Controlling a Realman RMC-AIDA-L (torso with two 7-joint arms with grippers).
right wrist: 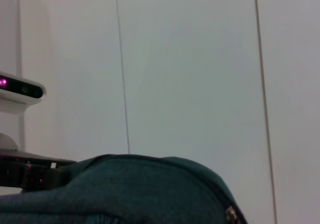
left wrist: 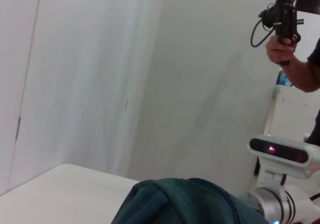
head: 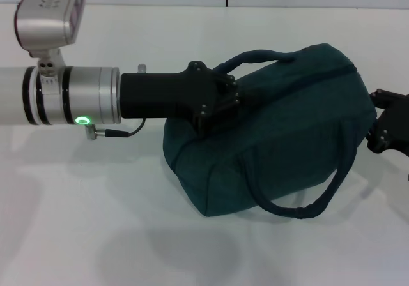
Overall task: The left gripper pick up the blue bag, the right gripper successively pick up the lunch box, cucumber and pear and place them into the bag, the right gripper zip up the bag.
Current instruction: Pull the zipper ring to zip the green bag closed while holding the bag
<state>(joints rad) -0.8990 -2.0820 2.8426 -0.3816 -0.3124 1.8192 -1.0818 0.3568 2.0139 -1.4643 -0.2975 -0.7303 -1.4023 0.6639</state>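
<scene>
The blue bag (head: 281,126) lies on the white table (head: 96,222), one rope handle arched over its top and the other hanging down its front. My left gripper (head: 223,104) reaches in from the left and is shut on the fabric at the bag's upper left end. At the bag's right end, close against it, is my right gripper (head: 385,125). The bag's top (left wrist: 185,201) fills the bottom of the left wrist view. The right wrist view shows the bag (right wrist: 125,189) with its zipper pull (right wrist: 231,214). The lunch box, cucumber and pear are out of view.
A person's hand (left wrist: 280,49) holds a black device high in the left wrist view, in front of a white wall. My right wrist camera (left wrist: 282,154) shows beyond the bag. Bare table lies in front of and to the left of the bag.
</scene>
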